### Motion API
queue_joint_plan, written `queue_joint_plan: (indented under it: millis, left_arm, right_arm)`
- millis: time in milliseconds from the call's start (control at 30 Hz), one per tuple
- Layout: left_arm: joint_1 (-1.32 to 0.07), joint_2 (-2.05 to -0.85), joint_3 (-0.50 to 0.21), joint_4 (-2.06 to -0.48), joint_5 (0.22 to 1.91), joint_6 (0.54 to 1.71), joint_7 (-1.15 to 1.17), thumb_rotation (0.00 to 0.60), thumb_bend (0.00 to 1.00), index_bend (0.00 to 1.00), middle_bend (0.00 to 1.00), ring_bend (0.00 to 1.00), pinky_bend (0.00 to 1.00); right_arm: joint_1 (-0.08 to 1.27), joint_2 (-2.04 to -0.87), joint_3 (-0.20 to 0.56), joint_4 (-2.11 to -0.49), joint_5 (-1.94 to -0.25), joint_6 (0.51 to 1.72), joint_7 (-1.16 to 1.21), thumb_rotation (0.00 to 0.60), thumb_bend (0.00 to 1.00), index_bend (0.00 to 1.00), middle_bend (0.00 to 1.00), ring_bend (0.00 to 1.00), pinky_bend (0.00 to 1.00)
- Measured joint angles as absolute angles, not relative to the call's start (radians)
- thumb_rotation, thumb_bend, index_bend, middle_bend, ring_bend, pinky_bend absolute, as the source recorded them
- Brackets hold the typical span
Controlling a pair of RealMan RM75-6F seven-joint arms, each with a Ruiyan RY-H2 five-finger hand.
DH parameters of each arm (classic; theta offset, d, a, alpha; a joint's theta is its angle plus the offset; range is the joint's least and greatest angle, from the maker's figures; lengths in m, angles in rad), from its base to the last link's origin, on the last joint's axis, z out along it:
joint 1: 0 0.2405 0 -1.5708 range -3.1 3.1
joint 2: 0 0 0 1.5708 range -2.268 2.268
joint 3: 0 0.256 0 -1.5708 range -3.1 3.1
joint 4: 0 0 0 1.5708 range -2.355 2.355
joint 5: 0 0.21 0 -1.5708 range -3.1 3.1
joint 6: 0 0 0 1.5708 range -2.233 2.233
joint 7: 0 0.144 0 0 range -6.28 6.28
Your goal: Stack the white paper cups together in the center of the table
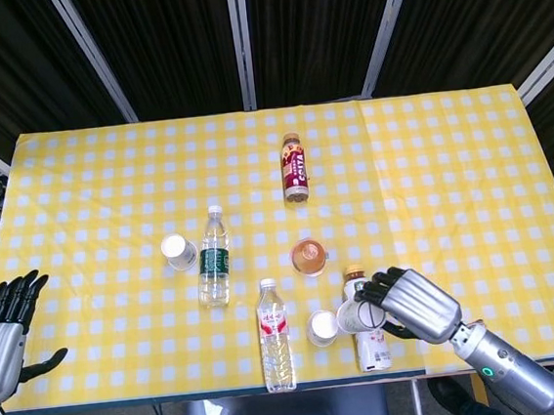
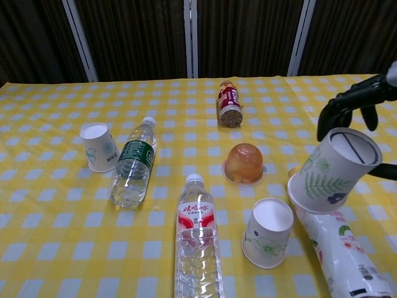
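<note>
One white paper cup [image 2: 334,170] is wrapped in my right hand [image 1: 414,302], tilted above the milk-tea bottle [image 2: 338,248]; two others [image 2: 268,232] [image 2: 99,146] sit on the table [image 1: 450,171]. Left hand [image 1: 2,327] idles, fingers spread.

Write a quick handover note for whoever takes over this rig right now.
Right hand holds one paper cup lifted above the lying milk-tea bottle.
Left hand is open and idle at the near left table edge.
Second cup stands upside down at near centre; third cup is beside the green-label bottle.
Nothing is stacked yet. Left to do: bring all three cups together at centre.
</note>
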State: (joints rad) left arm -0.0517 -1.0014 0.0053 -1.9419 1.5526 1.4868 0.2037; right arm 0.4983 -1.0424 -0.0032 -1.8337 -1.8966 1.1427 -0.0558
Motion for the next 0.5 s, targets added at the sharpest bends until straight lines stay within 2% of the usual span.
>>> queue_joint_plan:
  millis: [133, 500]
  left_arm:
    - [-0.056, -1.001, 0.003, -1.94, 1.545, 1.48, 0.201, 0.6, 0.0, 0.0, 0.0, 0.0, 0.0]
    - [-0.058, -0.995, 0.004, -1.938, 1.544, 1.477, 0.187, 0.6, 0.0, 0.0, 0.0, 0.0, 0.0]
  right_arm:
    - [0.568, -1.049, 0.02, -1.869, -1.911, 1.053, -0.088, 0.6, 0.36, 0.42, 0.47, 0.39, 0.49]
    - [0.647, -1.094, 0.072, -1.917, -1.84, 0.922, -0.264, 0.6, 0.37, 0.43, 0.47, 0.39, 0.49]
